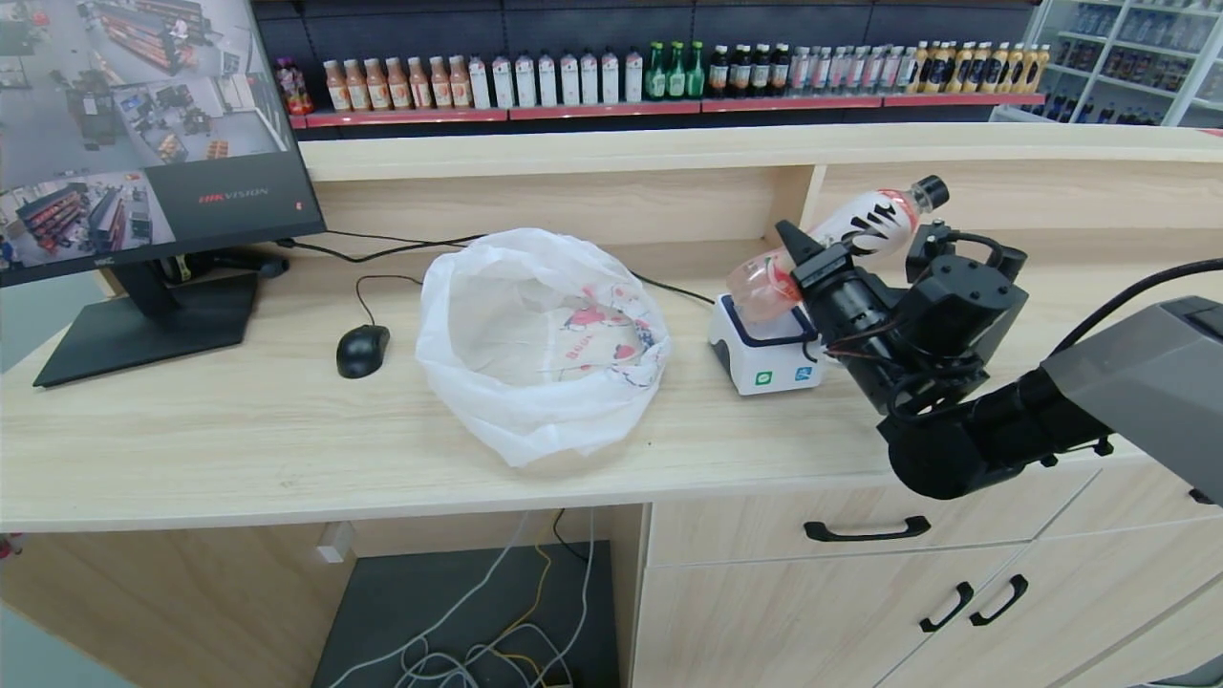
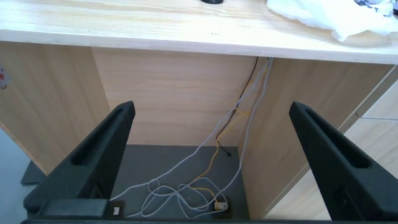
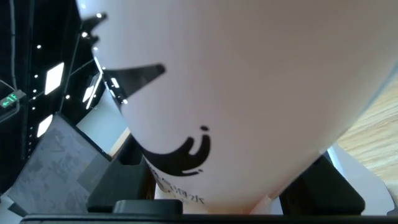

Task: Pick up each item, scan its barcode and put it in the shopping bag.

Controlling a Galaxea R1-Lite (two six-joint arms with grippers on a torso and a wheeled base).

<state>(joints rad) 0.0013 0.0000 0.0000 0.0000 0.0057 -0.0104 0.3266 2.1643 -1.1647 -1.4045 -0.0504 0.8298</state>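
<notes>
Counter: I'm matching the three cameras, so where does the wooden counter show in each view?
Head view: the counter spans the picture, under the shopping bag.
Left wrist view: its front edge runs above the open left claw.
Right wrist view: a strip of it behind the bottle.
Shared landmark: the shopping bag, lying on it in head and left wrist views.

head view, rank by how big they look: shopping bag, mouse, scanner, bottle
1. shopping bag, clearly largest
2. bottle and scanner: look about alike, so not ranked
3. mouse, smallest
</notes>
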